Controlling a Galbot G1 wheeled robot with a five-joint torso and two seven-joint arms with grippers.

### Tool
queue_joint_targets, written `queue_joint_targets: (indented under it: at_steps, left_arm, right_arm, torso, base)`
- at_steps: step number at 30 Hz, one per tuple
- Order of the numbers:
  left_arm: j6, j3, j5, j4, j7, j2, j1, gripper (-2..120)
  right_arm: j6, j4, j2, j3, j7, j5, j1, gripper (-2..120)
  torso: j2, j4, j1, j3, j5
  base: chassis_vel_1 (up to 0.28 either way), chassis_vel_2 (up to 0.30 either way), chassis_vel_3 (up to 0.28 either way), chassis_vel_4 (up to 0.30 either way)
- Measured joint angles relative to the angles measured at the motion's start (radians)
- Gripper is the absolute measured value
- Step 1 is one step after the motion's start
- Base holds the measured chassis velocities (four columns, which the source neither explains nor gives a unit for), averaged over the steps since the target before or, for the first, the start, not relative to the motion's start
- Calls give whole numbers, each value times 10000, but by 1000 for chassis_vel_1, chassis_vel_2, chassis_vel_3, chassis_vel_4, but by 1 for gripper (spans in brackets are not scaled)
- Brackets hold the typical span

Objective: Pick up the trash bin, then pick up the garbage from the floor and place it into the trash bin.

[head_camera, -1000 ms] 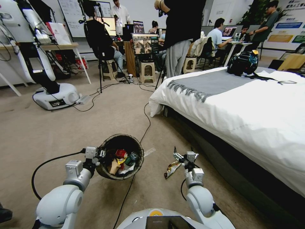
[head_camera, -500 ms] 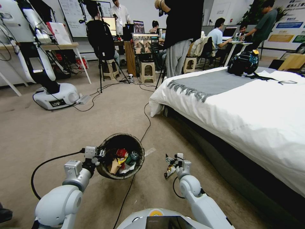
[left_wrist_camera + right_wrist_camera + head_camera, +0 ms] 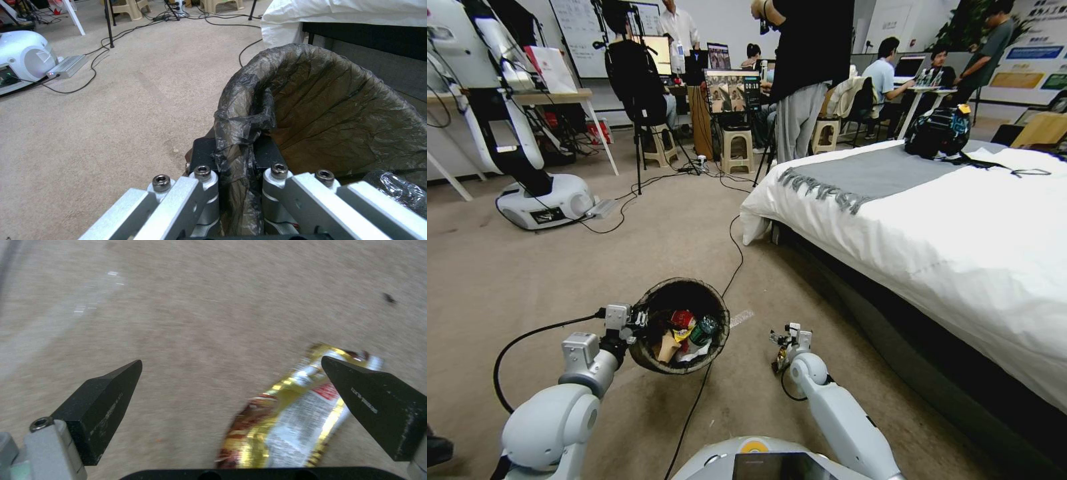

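My left gripper (image 3: 635, 325) is shut on the left rim of the trash bin (image 3: 657, 297) and holds it just above the carpet. In the left wrist view its fingers (image 3: 203, 154) pinch the dark liner (image 3: 338, 113) folded over the rim. Inside the bin lie a red wrapper (image 3: 681, 321) and a small green-labelled bottle (image 3: 702, 331). A gold wrapper (image 3: 289, 420), a piece of the garbage, lies flat on the floor. My right gripper (image 3: 231, 360) hangs open low over it, one fingertip above its far end. From the head, that gripper (image 3: 784, 339) covers most of the wrapper (image 3: 778, 364).
A bed (image 3: 947, 247) with white bedding and a dark base runs along my right. A black cable (image 3: 735, 247) crosses the carpet past the bin. Another robot's base (image 3: 544, 200) stands far left, with stools, tripods and people behind. Open carpet lies ahead and left.
My right arm has swung left and down, bringing the open gripper onto the gold wrapper. The left arm and the bin have stayed put.
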State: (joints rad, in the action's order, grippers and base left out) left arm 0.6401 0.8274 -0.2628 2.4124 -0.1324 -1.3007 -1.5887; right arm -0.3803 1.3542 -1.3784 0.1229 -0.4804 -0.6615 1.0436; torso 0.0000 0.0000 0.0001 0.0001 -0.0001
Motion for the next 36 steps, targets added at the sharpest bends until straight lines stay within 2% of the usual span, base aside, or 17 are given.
queue_joint_targets:
  at_steps: [10,21,26,28,36]
  left_arm:
    - [0,-42,17,21,-1,-76,-19,6]
    - [0,-126,56,61,-4,-118,0,6]
    - [0,-117,57,62,-3,-127,-8,6]
    - [-2,-117,56,60,-3,-139,-2,6]
    - [-9,-116,55,31,-3,-138,13,6]
  right_arm:
    - [104,-134,-142,-5,-1304,32,19,100]
    - [325,-527,-171,11,-1302,46,-40,100]
    - [402,-881,-293,42,-1187,-273,-207,100]
    - [516,-1314,-467,76,-1192,-815,-383,100]
    - [550,-1648,-634,107,-1117,-1203,-530,100]
  torso:
    - [0,-1,0,0,1]
    - [0,-1,-1,-1,1]
    - [0,0,-1,-1,2]
    - [0,0,-1,-1,1]
    - [0,0,-1,-1,1]
  base:
    - [0,0,0,0]
    - [0,0,0,0]
    - [0,0,0,0]
    - [0,0,0,0]
    - [0,0,0,0]
